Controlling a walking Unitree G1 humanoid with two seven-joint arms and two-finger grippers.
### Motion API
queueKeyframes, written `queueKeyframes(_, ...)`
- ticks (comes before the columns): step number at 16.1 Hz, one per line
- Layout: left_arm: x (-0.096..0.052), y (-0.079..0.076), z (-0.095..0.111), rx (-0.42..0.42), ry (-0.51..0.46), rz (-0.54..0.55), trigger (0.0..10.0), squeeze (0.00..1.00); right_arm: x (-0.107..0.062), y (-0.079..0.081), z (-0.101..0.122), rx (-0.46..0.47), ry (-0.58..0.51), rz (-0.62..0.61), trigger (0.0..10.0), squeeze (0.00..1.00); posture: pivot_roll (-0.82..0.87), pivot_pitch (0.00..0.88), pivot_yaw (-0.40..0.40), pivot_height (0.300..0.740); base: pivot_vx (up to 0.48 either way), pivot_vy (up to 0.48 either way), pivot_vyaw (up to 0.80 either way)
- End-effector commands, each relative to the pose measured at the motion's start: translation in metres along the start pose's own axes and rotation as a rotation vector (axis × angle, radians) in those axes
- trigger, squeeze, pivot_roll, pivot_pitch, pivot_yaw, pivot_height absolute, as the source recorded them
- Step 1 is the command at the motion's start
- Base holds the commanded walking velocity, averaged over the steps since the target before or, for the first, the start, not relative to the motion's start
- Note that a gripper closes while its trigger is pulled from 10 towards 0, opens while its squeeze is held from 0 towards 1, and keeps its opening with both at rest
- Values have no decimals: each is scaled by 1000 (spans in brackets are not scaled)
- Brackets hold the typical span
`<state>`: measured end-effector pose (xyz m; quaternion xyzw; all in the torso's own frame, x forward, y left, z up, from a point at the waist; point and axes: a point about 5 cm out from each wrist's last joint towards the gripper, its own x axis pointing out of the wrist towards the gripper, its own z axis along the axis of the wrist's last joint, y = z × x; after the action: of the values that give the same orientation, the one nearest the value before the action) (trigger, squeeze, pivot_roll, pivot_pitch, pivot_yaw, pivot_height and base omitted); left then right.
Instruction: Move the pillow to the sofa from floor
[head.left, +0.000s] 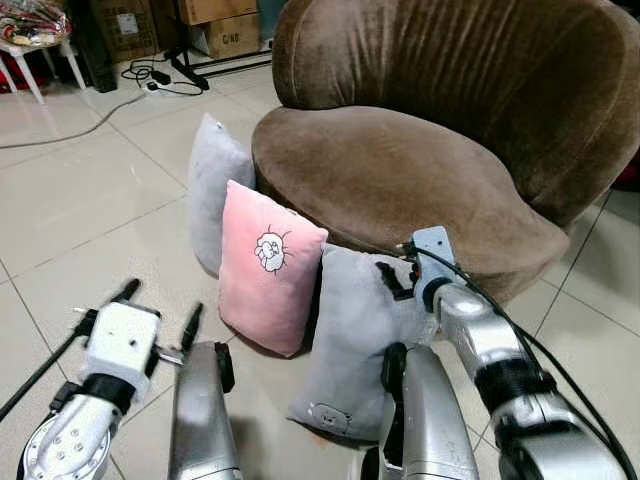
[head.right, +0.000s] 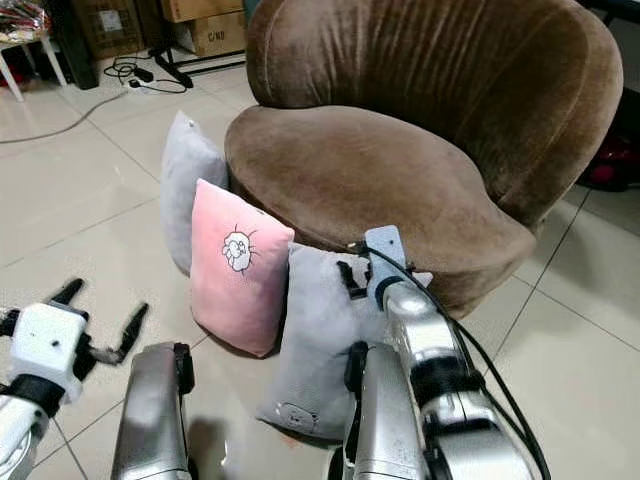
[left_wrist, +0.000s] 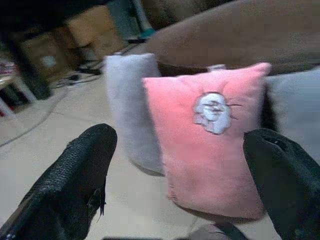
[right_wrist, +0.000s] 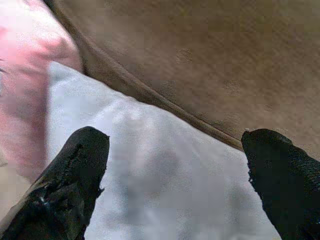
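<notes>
Grey pillow (head.left: 350, 340) leans on the sofa (head.left: 400, 170); my right gripper (right_wrist: 175, 165) hovers open over its top edge, left gripper (left_wrist: 185, 170) open.

Three pillows lean in a row against the sofa (head.left: 400, 180) front, on the floor (head.left: 90, 210): one pillow (head.left: 215, 190) at 10 o'clock, the middle pillow (head.left: 268, 265) beside it, the near pillow (head.left: 355, 340) at 6. Boxes (head.left: 215, 25) stand behind at 11 o'clock.
</notes>
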<state>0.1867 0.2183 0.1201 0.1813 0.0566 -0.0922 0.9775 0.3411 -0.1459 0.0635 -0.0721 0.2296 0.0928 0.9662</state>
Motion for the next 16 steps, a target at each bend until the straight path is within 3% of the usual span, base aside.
queueKeyframes(1,1,-5,4,-12,-11,-73,10000,0,3,-5,5,-29,-4,-30,10000,1000,10,1,-49,417,0,0,0)
queueKeyframes(3,-2,-12,7,-27,-11,-164,10000,0,10,-2,10,-100,12,-20,10000,1000,15,44,-81,417,0,0,0)
queueKeyframes(5,-4,-15,7,-34,-9,-184,10000,0,13,4,10,-141,31,2,10000,1000,18,65,-96,417,0,0,0)
queueKeyframes(9,-27,-28,10,-55,20,-241,10000,0,16,12,8,-193,57,8,10000,1000,36,133,-135,417,0,0,0)
queueKeyframes(10,-35,-30,13,-59,26,-251,10000,0,17,14,8,-199,58,14,10000,953,40,150,-139,417,0,0,0)
queueKeyframes(11,-40,-31,15,-60,32,-257,10000,0,17,16,8,-202,58,17,10000,0,40,166,-143,417,0,0,0)
queueKeyframes(16,-59,-32,24,-56,52,-278,10000,0,19,20,10,-204,45,-10,10000,0,25,235,-149,417,0,0,0)
